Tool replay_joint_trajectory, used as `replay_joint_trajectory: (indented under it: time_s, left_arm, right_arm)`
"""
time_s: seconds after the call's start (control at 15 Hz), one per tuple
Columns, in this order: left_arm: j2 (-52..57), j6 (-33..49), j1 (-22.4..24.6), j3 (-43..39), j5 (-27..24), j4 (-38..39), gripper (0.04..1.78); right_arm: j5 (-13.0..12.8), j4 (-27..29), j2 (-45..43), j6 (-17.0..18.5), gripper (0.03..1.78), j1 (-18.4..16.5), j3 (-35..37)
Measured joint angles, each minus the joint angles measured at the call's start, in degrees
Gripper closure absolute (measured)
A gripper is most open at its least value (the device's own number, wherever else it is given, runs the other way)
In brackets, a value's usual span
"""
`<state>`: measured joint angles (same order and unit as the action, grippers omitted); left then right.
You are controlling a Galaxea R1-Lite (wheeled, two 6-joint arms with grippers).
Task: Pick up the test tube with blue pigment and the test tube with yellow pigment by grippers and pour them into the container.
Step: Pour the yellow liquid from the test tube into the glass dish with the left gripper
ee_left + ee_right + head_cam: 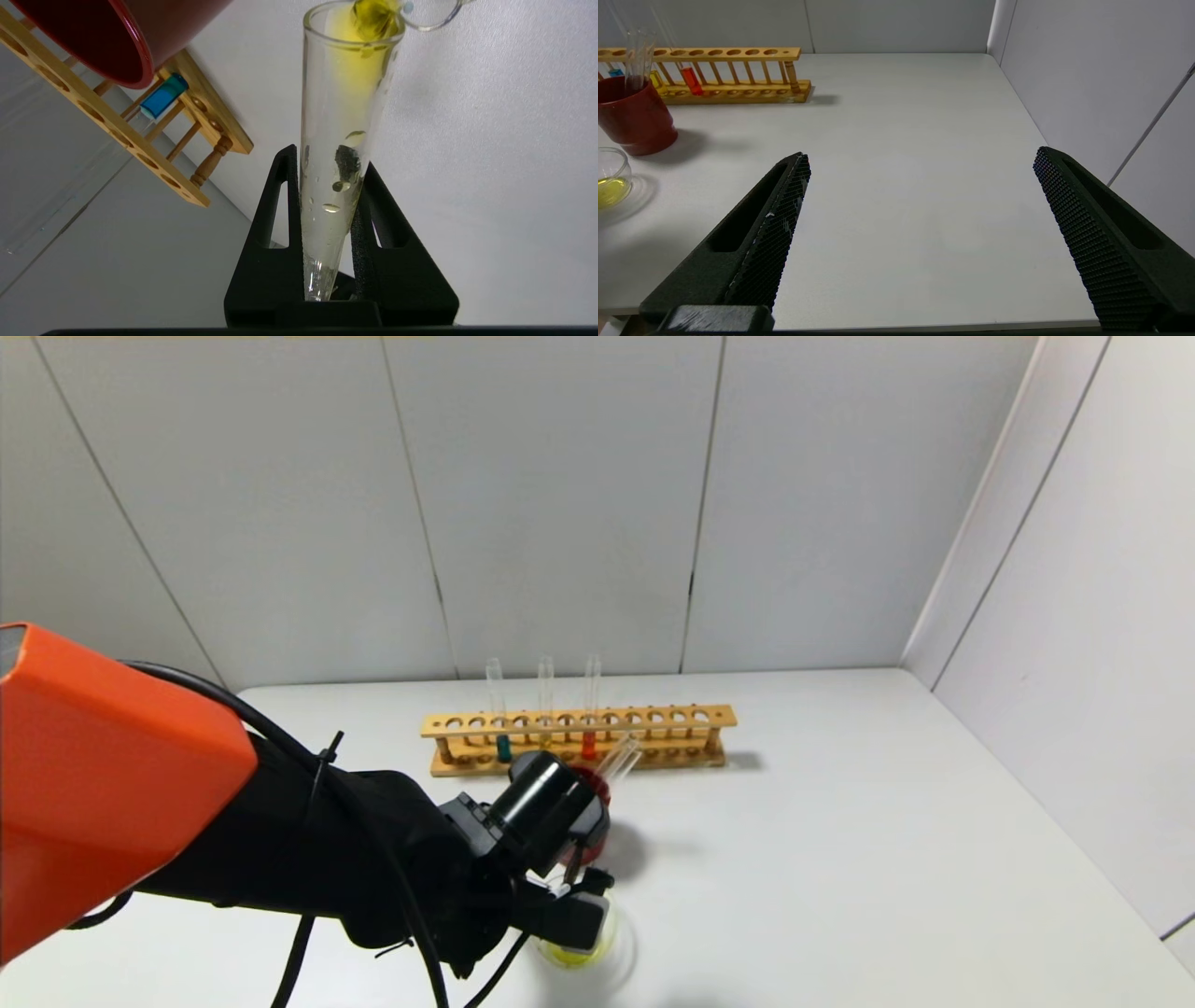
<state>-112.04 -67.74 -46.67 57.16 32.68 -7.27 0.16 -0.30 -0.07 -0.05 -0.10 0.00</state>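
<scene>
My left gripper [329, 158] is shut on the test tube with yellow pigment [343, 93], tilted mouth-down. Its mouth sits at the rim of the container [432, 21], a squat clear beaker, and yellow liquid pools at the tube's mouth. In the head view the left gripper [565, 896] hangs over the container [621, 943], which holds yellow liquid. The test tube with blue pigment [502, 745] stands upright in the wooden rack [653, 719]; it also shows in the left wrist view [163, 95]. My right gripper [920, 156] is open and empty, high over bare table, away from the container [609, 179].
A red cup [597, 789] stands between rack and container, with an empty tube [621, 758] leaning in it. The rack also holds an amber-tipped tube [545, 705] and an orange-red tipped tube [589, 745]. White walls close the back and right.
</scene>
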Motion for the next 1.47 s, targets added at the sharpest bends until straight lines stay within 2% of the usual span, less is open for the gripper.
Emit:
replay_joint_trajectory:
  time_s: [0.47,0.8,1.47]
  left_arm:
    - [-1.1,-1.18,-0.11,3.56,0.91,-2.18,1.49]
    - [-1.77,-1.35,-0.13,4.33,2.67,-2.88,1.49]
    - [-2.1,-2.77,-0.77,4.55,2.95,-2.9,1.49]
  right_arm:
    - [0.0,-0.02,0.0,0.02,0.06,0.0,0.0]
    - [0.0,-0.02,0.0,0.02,0.06,0.0,0.0]
    - [-0.02,-0.02,0.0,0.02,0.06,0.0,0.0]
